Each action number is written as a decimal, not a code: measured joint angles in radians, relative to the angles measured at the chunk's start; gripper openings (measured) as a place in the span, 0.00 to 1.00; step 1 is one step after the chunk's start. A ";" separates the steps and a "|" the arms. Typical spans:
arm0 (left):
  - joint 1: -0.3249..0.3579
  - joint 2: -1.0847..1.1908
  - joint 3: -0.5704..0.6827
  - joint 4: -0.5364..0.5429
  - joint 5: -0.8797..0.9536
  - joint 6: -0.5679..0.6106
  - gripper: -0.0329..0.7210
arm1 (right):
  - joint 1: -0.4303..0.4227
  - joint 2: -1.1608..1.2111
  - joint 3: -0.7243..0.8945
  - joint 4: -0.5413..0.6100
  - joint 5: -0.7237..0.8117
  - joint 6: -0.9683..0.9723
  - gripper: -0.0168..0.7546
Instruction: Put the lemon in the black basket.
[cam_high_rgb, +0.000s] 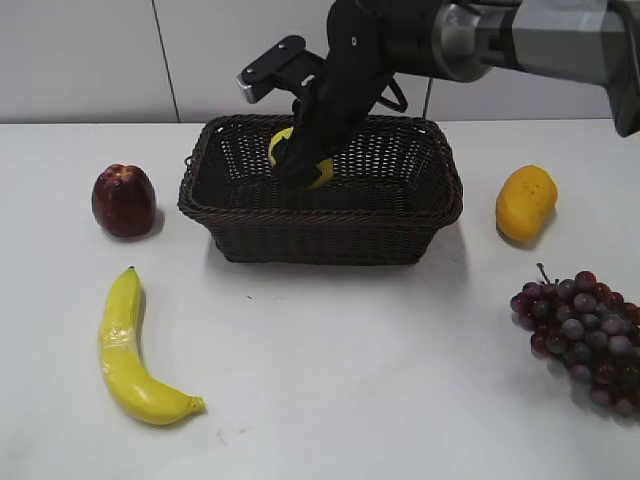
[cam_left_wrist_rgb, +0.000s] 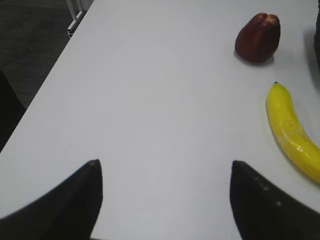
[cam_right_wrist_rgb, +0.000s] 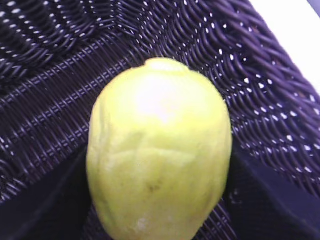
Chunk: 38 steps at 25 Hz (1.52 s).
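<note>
The yellow lemon (cam_high_rgb: 322, 172) is inside the black basket (cam_high_rgb: 320, 240), partly hidden by my right arm. In the right wrist view the lemon (cam_right_wrist_rgb: 159, 155) fills the middle, with my right gripper's (cam_right_wrist_rgb: 158, 200) dark fingers open on both its sides and the basket's weave (cam_right_wrist_rgb: 45, 85) behind it. I cannot tell whether the lemon touches the basket floor. My left gripper (cam_left_wrist_rgb: 162, 172) is open and empty above bare white table, away from the basket.
A dark red apple (cam_high_rgb: 124, 200) and a banana (cam_high_rgb: 135, 350) lie left of the basket. A mango (cam_high_rgb: 526, 203) and a bunch of grapes (cam_high_rgb: 585, 335) lie to its right. The left wrist view shows the apple (cam_left_wrist_rgb: 258, 37), the banana (cam_left_wrist_rgb: 292, 132) and the table's left edge.
</note>
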 joint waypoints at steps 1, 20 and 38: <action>0.000 0.000 0.000 0.000 0.000 0.000 0.83 | 0.000 0.003 0.000 -0.010 0.000 0.000 0.85; 0.000 0.000 0.000 0.000 0.000 0.000 0.83 | -0.028 -0.035 -0.362 -0.058 0.513 0.306 0.85; 0.000 0.000 0.000 0.000 0.000 0.000 0.83 | -0.402 -0.452 0.087 -0.046 0.527 0.393 0.79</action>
